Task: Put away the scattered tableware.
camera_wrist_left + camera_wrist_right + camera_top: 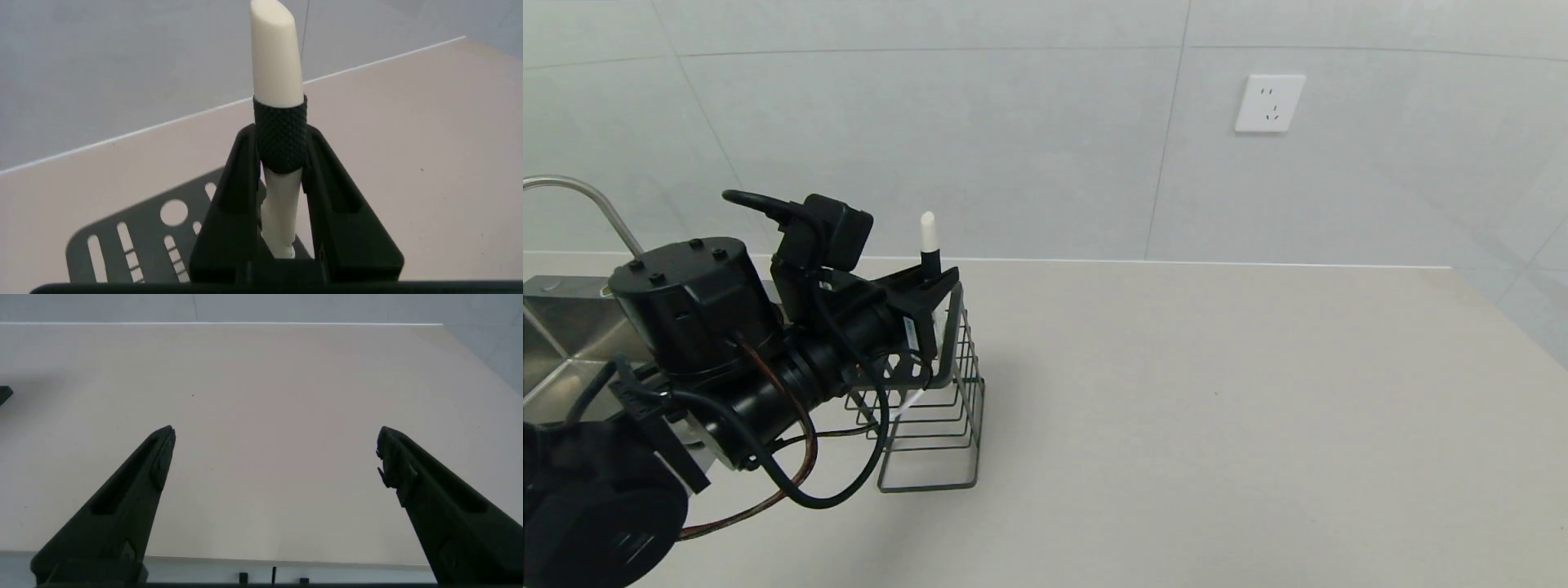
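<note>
A white-handled utensil (927,233) is clamped upright by the left gripper (934,286) at the wire rack's (947,425) top rim, the right gripper (274,445) is held wide open, and, if released off-centre, the utensil could be snagged on the wires and tipped out.

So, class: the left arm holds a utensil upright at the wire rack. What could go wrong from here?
The utensil, held by the left jaws near its knurled band, might tilt or fall outside the wire rack on release. The rack stands free on the counter; the jaws, close to its rim, could nudge it.
</note>
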`<state>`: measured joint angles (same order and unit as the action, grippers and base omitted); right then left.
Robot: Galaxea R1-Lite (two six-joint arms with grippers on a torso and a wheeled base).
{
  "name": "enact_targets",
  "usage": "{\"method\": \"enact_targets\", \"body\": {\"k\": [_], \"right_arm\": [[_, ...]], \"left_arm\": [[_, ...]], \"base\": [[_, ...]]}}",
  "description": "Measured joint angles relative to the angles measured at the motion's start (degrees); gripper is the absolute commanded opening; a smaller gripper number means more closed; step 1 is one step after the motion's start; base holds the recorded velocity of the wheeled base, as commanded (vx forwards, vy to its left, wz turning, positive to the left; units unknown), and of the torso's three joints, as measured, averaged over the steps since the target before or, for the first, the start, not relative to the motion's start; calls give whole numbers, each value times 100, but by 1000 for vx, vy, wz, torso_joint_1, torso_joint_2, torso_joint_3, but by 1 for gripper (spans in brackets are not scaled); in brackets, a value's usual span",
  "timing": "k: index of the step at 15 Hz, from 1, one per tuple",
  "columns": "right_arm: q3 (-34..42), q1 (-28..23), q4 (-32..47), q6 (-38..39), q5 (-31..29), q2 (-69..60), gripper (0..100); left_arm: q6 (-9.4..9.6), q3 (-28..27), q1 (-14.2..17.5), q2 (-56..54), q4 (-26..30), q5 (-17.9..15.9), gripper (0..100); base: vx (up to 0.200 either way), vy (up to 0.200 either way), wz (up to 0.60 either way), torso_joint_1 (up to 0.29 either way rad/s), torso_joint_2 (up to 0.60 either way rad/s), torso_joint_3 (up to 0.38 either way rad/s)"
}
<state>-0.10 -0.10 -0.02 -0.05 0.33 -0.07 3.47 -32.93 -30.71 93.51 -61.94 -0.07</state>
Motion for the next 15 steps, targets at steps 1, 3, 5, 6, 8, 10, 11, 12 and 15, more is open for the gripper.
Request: {"method": "enact_targets", "body": {"k": [1, 3, 5, 6, 8, 10, 11, 12, 15], "right_arm": [[0, 0, 2, -2, 0, 0, 100], [0, 0, 0, 0, 0, 0, 100], [0, 0, 2, 0, 7, 2, 100], [0, 0, 2, -5, 7, 2, 100], [0, 0, 2, -9, 10, 5, 100], [0, 0, 2, -11, 7, 5, 100], [0, 0, 2, -11, 10, 7, 100], [0, 0, 2, -11, 10, 7, 100], [0, 0, 2, -13, 10, 7, 100]], "left_arm": [[2, 63, -2, 1, 2, -6, 0], [0, 107, -5, 0, 0, -13, 0], [-6, 193, -11, -11, -2, -63, 0], [-13, 276, -11, -27, -2, -132, 0], [-13, 385, -7, -52, 2, -191, 0], [-15, 418, -7, -68, 4, -200, 100], [-13, 471, -7, -74, 2, -213, 100], [-15, 512, -7, -84, 0, -255, 100], [-11, 556, 28, -189, 6, -312, 100]], "base": [[0, 0, 0, 0, 0, 0], [0, 0, 0, 0, 0, 0], [0, 0, 0, 0, 0, 0], [0, 0, 0, 0, 0, 0], [0, 0, 0, 0, 0, 0], [0, 0, 0, 0, 0, 0], [0, 0, 0, 0, 0, 0], [0, 0, 0, 0, 0, 0], [0, 0, 0, 0, 0, 0]]}}
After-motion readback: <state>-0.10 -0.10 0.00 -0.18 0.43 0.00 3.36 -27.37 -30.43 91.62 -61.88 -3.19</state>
